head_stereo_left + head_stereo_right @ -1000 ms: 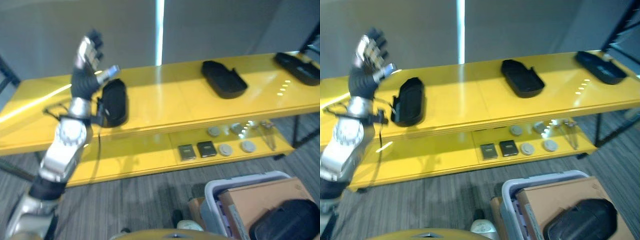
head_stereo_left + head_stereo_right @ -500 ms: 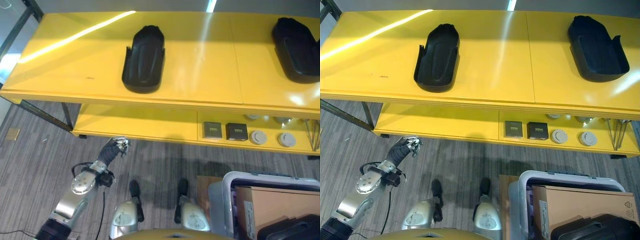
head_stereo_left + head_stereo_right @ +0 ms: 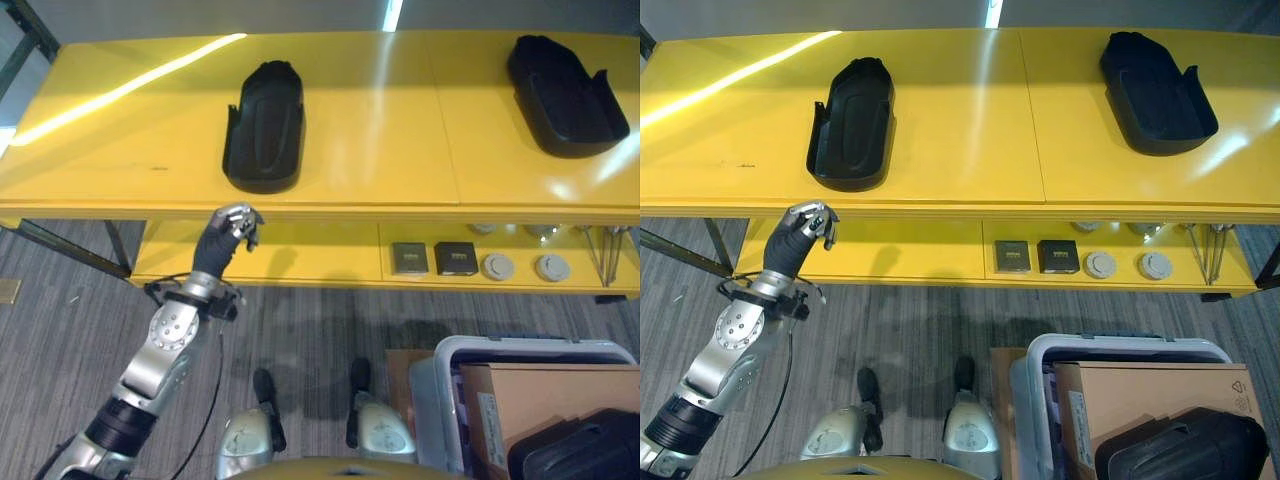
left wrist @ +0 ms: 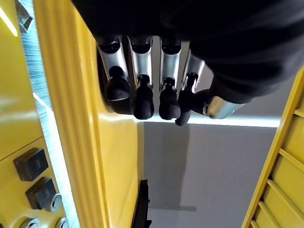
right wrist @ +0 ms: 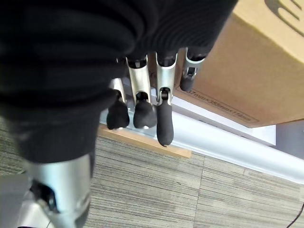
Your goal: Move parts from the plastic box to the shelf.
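Observation:
A long black part [image 3: 264,125] lies on the yellow shelf's [image 3: 400,130] top board at the left, a second black part [image 3: 565,95] at the right. My left hand [image 3: 228,228] is raised just in front of the top board's front edge, below the left part, fingers [image 4: 142,95] curled and holding nothing. The pale plastic box [image 3: 440,370] stands on the floor at the lower right, with a brown cardboard box [image 3: 560,400] and another black part [image 3: 580,450] in it. My right hand [image 5: 164,109] hangs relaxed beside the box rim [image 5: 228,142], empty.
On the lower shelf board sit two dark square boxes [image 3: 410,258] and round discs [image 3: 497,266], with thin metal rods [image 3: 610,260] at the far right. Grey carpet lies between the shelf and the box. A dark frame leg [image 3: 70,250] runs under the shelf's left end.
The camera has tipped down and shifted. My left hand dropped from above the shelf, open beside the left part, to the shelf's front edge, fingers curled.

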{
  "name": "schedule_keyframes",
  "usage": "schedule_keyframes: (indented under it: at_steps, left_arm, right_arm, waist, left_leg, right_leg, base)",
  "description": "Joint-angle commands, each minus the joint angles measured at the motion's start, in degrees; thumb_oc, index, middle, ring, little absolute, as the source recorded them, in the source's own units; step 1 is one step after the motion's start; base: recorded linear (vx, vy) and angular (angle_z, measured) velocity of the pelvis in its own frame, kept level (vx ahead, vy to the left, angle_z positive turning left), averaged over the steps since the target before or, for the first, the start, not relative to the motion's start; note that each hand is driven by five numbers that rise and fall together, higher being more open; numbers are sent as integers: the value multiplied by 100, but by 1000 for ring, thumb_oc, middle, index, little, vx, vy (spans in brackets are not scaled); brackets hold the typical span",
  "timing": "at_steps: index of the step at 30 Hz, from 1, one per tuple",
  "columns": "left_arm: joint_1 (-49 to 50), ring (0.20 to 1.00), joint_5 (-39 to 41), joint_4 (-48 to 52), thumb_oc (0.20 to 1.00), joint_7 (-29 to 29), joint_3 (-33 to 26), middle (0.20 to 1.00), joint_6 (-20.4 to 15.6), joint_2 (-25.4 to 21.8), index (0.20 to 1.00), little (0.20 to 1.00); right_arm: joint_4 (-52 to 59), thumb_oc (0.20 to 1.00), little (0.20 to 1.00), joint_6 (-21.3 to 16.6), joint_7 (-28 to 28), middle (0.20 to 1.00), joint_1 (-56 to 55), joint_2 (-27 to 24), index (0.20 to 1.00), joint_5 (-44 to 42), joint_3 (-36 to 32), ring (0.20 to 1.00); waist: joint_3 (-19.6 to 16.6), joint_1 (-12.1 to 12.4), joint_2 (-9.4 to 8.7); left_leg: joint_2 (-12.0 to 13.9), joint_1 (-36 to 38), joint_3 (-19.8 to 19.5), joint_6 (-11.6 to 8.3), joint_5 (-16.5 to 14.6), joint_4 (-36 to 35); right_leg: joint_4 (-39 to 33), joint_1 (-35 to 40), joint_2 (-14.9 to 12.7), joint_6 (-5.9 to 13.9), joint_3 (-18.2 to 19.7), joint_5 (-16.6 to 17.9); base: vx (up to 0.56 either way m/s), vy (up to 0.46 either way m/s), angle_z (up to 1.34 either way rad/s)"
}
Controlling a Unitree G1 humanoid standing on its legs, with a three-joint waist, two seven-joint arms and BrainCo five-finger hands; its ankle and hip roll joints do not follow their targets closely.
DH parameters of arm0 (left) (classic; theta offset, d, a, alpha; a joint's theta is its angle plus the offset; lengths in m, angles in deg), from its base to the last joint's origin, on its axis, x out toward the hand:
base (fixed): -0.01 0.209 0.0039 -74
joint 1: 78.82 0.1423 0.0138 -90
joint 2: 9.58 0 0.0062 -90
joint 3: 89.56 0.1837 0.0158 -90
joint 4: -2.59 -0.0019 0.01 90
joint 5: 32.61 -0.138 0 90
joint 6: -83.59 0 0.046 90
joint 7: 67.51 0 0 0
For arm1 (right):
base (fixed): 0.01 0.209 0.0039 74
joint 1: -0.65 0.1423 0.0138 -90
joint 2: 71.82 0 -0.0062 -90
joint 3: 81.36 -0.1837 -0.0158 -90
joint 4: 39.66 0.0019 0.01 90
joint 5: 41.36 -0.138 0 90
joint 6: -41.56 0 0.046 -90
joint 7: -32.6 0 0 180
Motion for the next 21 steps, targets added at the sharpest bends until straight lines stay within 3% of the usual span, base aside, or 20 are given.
schedule_keyframes:
  at_steps: [1,8,21]
  left_arm:
    - [-299,200,-202,-148,200,348,-65,200,-19,132,200,200]
    - [-701,200,-224,-827,200,716,-24,200,188,370,200,200]
    - [-1462,200,-463,-2237,200,1280,-30,200,-81,568,200,200]
  right_arm:
    - [21,1000,1000,117,-1,1000,-245,-4,1000,20,202,1000]
    - [115,1000,1000,189,-35,1000,-262,-6,1000,154,261,1000]
    - [189,1000,1000,177,-109,1000,-285,-52,1000,222,394,1000]
  waist:
    - [-229,-28,-74]
    - [-206,-195,-119]
    - [-206,-444,-204]
  left_leg:
    - [241,-420,7,-42,-661,817]
    - [315,-318,142,-49,-679,842]
    - [439,-276,343,-74,-680,937]
  right_leg:
    - [375,-47,-164,296,142,-551]
    - [397,-18,-145,298,212,-563]
    - [489,-62,-128,278,290,-600]
  base:
    - [14,-10,-6]
    - [7,-5,-6]
    - [5,-7,-5]
